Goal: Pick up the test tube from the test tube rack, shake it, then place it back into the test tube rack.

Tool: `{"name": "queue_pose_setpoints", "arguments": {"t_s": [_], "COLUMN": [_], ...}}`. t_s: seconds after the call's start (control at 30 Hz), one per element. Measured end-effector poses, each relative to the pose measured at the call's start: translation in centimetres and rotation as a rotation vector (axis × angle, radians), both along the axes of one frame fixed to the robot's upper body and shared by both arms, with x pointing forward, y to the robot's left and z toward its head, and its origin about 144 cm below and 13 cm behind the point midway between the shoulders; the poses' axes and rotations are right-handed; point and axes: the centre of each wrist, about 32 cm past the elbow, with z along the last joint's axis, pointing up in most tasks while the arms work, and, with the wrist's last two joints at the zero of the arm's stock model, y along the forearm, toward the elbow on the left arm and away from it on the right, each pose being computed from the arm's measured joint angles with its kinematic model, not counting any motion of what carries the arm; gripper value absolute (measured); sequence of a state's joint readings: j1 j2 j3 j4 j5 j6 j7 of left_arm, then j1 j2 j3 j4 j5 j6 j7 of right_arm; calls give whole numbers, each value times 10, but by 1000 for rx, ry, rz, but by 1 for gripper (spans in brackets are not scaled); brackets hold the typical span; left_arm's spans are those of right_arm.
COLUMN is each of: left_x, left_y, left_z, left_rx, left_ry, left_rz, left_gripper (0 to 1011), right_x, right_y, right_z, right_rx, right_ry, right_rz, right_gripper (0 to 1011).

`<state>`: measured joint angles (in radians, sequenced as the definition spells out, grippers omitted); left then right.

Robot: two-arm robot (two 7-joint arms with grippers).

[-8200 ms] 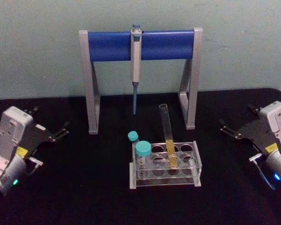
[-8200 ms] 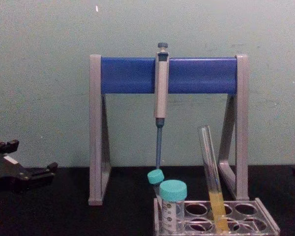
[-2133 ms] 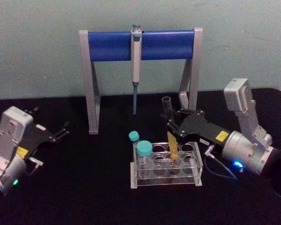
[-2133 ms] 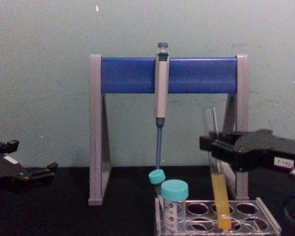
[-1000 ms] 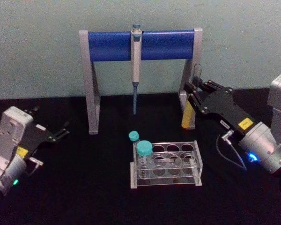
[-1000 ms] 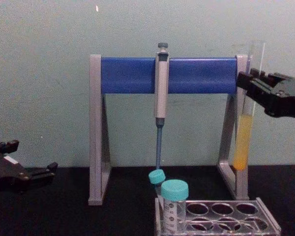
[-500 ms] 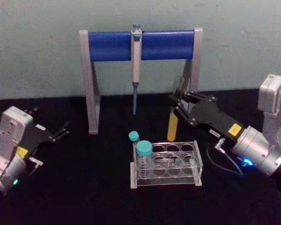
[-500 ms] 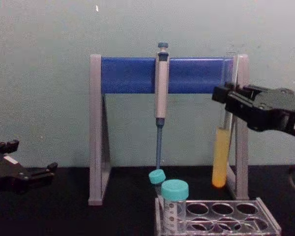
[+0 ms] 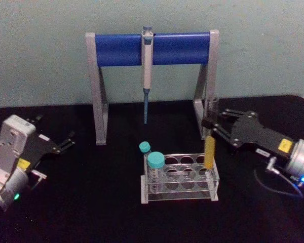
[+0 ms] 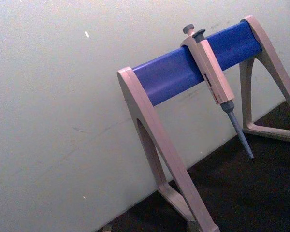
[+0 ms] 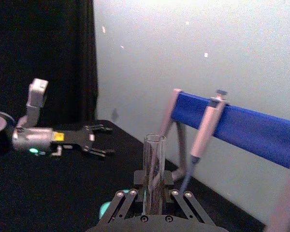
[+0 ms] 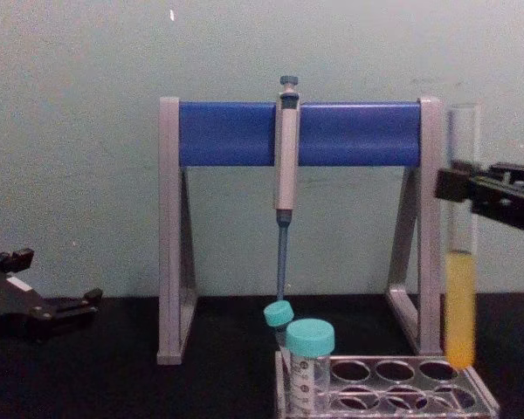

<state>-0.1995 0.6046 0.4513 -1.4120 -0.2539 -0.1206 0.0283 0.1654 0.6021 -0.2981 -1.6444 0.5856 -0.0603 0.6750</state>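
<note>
My right gripper (image 9: 211, 127) is shut on the test tube (image 9: 209, 152), gripping the clear glass above the yellow-orange liquid. The tube (image 12: 460, 305) hangs upright, its round bottom level with the top of the test tube rack (image 9: 178, 188) at the rack's right end. From the side, the rack (image 12: 480, 397) sits low with the tube over its right edge and the gripper (image 12: 461, 185) high on the tube. In the right wrist view the tube's open mouth (image 11: 153, 145) rises between the fingers (image 11: 130, 194). My left gripper (image 9: 68, 140) rests open at the far left.
A tall grey-and-blue pipette stand (image 9: 152, 48) straddles the table behind the rack, with a grey-blue pipette (image 9: 147, 71) hanging from its bar. Two teal-capped tubes (image 9: 155, 162) stand in the rack's left end. The stand's right leg (image 12: 428, 244) is just left of the held tube.
The right gripper has swung the test tube to the right and lowered it, from beside the stand's right leg to the rack's right end. The left arm has not moved.
</note>
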Motion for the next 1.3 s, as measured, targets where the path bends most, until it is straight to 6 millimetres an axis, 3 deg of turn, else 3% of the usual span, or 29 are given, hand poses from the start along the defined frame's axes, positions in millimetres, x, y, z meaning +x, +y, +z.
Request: {"name": "queue_pose_setpoints", "arguments": {"t_s": [0.27, 0.67, 1.03, 1.3], "left_x": [0, 0, 0, 0], "left_y": [0, 0, 0, 0], "left_z": [0, 0, 0, 0], "left_rx": [0, 0, 0, 0], "left_ry": [0, 0, 0, 0], "left_rz": [0, 0, 0, 0], "left_gripper": [1001, 1001, 1001, 1001], "right_x": [-11, 12, 32, 32], "right_y": [-12, 17, 40, 38], "right_z": [5, -12, -18, -12], "right_rx": [-51, -38, 76, 130], "right_ry": [-74, -186, -146, -52], "right_rz": [-163, -319, -195, -30], "right_gripper": [232, 232, 232, 232]}}
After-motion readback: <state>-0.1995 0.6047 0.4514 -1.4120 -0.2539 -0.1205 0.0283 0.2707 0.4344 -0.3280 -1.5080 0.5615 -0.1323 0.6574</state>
